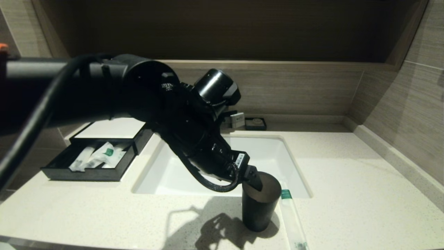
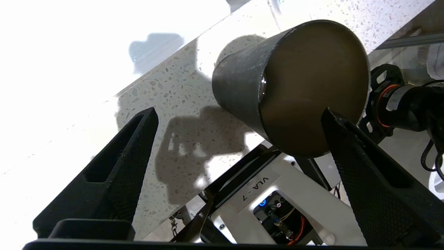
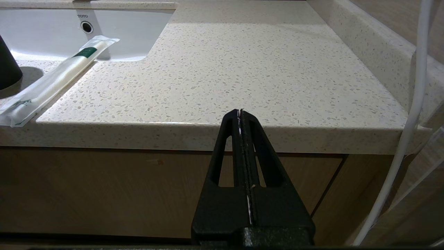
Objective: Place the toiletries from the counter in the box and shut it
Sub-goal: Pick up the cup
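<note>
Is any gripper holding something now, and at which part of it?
Nothing is held. The left gripper is open at the cup, one finger over its mouth, not clamped. The right gripper is shut on nothing, below the counter edge.

The counter (image 1: pixel 347 180) is a cream-white speckled stone slab with a white rectangular sink basin (image 1: pixel 270 152) set in its middle. Near the front edge stands a dark cylindrical cup (image 1: pixel 258 205), and just beside it lies one long sachet (image 1: pixel 293 218), running from the basin's front rim to the front edge. At the left end sits the black box (image 1: pixel 93 152), its drawer open. A small black soap dish (image 1: pixel 255 123) rests along the back edge.
</note>
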